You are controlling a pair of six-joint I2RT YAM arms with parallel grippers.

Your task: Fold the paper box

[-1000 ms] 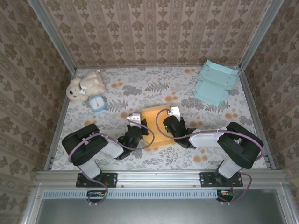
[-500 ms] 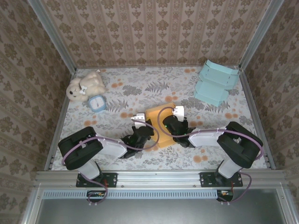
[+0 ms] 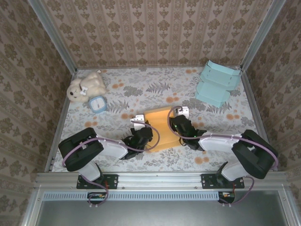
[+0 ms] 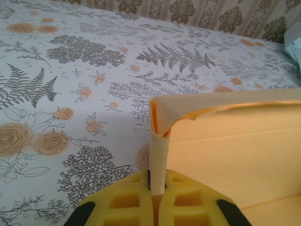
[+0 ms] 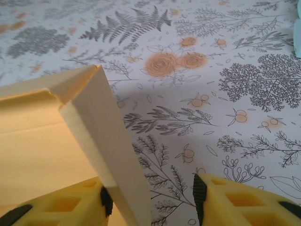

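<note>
Currently the left claw (image 4: 157, 190) pinches one end wall of the paper box (image 3: 162, 120); the right claw (image 5: 150, 200), parted, straddles the other.

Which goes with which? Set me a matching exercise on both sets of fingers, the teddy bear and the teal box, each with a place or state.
Things: 1 left fingers; 2 right fingers; 3 teddy bear; 4 teal box.
Places or states: A far right corner of the table; B shut on a wall of the yellow paper box; C far left corner; D open, a box wall between them.
Pairs: 1-B, 2-D, 3-C, 4-A.
</note>
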